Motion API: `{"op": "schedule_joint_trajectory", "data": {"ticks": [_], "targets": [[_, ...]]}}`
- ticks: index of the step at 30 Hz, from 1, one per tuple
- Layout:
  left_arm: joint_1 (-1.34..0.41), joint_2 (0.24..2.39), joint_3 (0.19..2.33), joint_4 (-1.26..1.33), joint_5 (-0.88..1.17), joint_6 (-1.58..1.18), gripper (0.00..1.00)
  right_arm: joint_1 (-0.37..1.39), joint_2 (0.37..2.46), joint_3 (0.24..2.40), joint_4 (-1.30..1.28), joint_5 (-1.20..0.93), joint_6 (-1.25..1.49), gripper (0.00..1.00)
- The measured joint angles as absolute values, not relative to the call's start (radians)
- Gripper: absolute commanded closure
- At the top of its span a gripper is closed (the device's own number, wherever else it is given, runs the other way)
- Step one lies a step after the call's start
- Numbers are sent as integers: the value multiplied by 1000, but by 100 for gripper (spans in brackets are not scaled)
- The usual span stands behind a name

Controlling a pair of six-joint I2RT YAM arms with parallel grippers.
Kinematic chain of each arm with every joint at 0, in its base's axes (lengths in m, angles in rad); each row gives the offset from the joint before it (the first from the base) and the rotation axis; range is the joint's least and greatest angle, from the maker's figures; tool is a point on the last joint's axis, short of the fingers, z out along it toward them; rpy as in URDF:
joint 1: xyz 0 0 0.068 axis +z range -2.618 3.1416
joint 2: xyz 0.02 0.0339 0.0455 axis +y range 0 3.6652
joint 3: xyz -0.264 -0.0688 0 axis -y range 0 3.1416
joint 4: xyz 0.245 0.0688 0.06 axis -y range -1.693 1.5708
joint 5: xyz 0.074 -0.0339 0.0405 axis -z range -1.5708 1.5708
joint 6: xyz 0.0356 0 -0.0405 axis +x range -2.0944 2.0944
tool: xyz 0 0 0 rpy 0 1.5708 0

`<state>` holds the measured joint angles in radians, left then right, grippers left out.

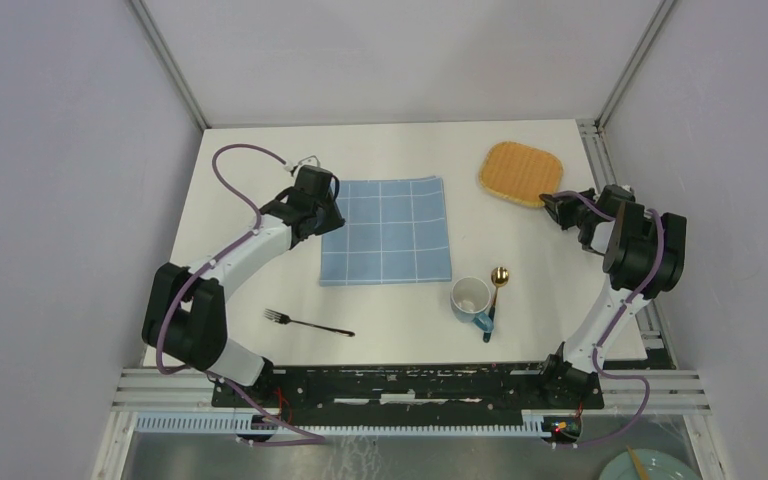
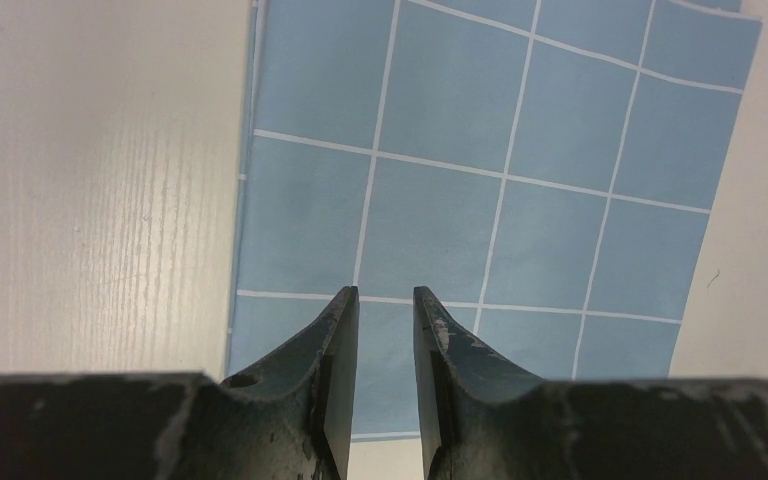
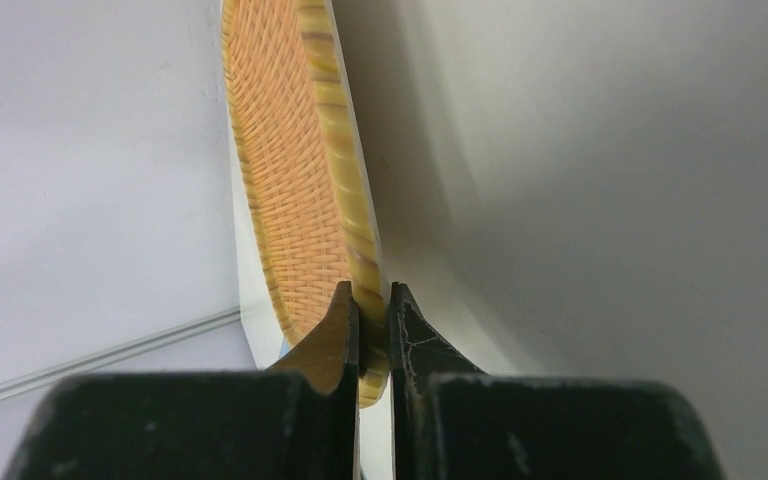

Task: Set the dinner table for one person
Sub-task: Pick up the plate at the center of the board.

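On the white dinner table [image 1: 260,170] a blue checked cloth [image 1: 385,232] lies flat in the middle. My left gripper [image 1: 332,215] hovers over the cloth's left edge. In the left wrist view this gripper [image 2: 385,292] is open a little, with only the cloth [image 2: 480,170] showing between its fingers. An orange woven mat [image 1: 518,170] sits at the back right. My right gripper [image 1: 551,204] is shut on its near right rim. In the right wrist view the mat [image 3: 290,170] stands edge-on, and the gripper [image 3: 372,288] pinches its pale braided rim.
A dark fork [image 1: 308,324] lies at the front left of the table. A white cup [image 1: 471,298] with a blue base stands at the front centre, with a gold spoon [image 1: 497,283] against its right side. Grey walls and metal frame posts enclose the table.
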<state>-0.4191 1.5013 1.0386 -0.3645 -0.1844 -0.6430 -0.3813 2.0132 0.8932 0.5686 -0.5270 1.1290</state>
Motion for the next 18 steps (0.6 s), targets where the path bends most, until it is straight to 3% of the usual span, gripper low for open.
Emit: {"op": "schedule_joint_trajectory", "data": {"ticks": [18], "targets": [[-428,1503,1043,-364,-185,-643,67,-375,1982,894,534,-546,1135,100]]}}
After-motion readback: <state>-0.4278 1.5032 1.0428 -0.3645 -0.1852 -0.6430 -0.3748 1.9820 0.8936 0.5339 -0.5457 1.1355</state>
